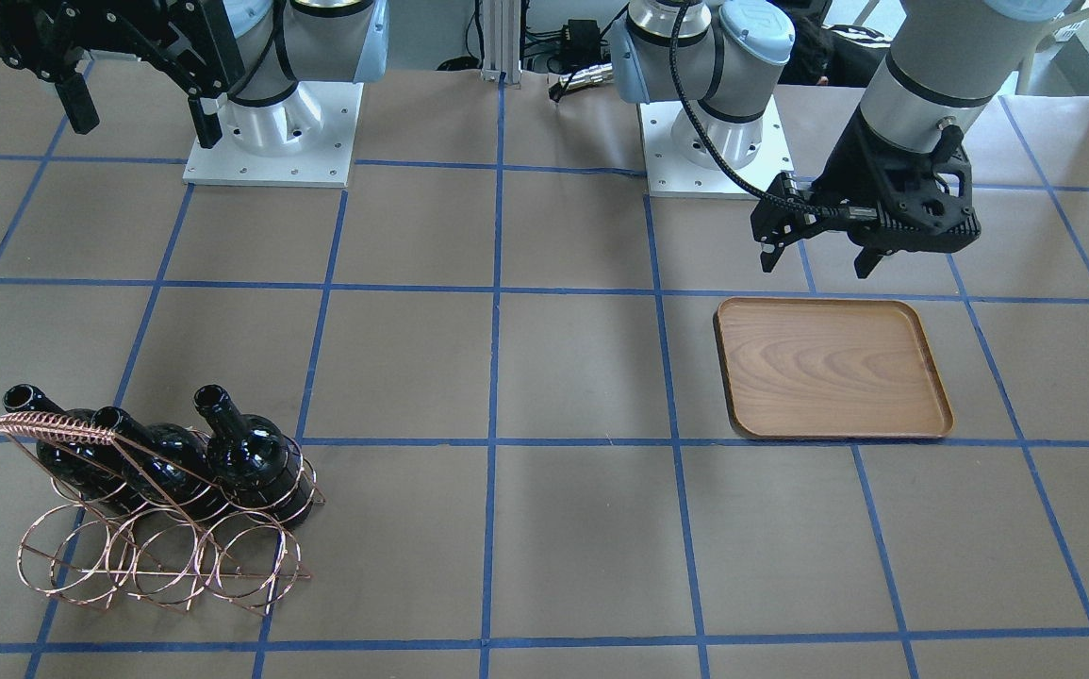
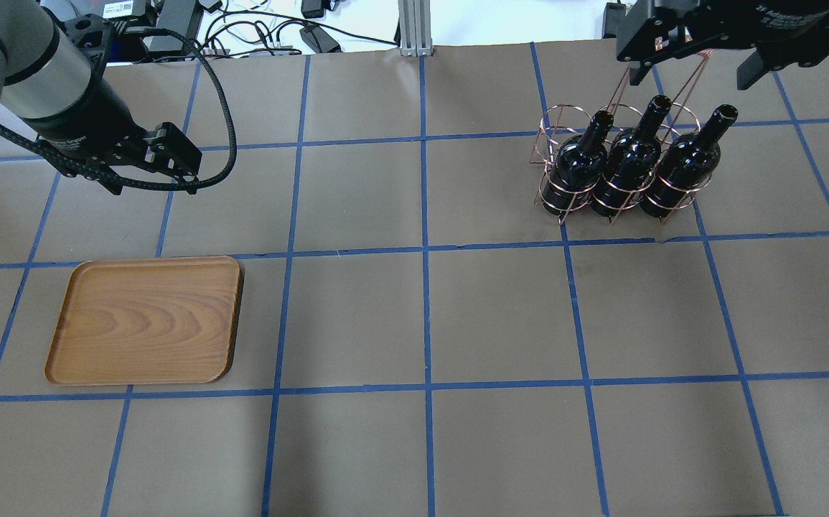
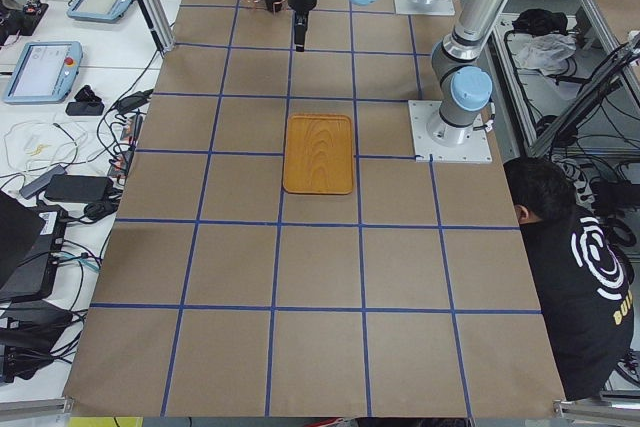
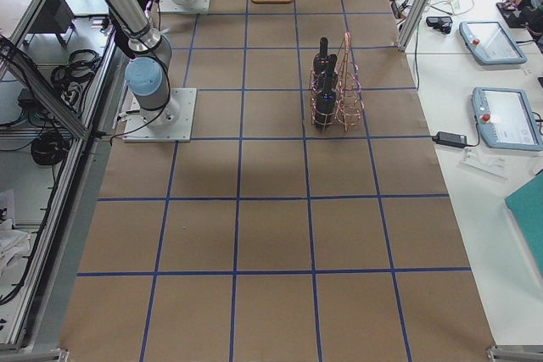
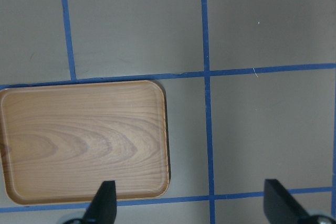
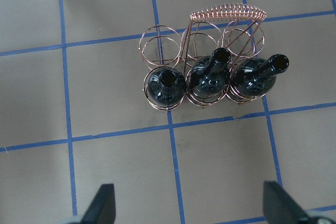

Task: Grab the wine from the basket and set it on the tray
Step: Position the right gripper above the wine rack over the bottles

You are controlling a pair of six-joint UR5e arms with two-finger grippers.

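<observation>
Basket (image 1: 162, 556) sits nearest me in the front view: copper wire rings, coiled handle on top, standing on the brown table (image 1: 582, 377) with its blue tape grid. Wine (image 1: 242, 453) is in the basket, three dark bottles alike, upright with necks up, side by side in the ring row on the robot's side. Right gripper (image 6: 190, 205) hangs high over the basket, apart from it, fingers (image 6: 105, 205) spread wide with nothing between them. Tray (image 1: 832, 368) lies flat, well apart from the basket, off toward the robot's left. Left gripper (image 1: 816, 266) hovers on that same side, far from the basket and raised off the table; fingers released, wide apart, gripping nothing
</observation>
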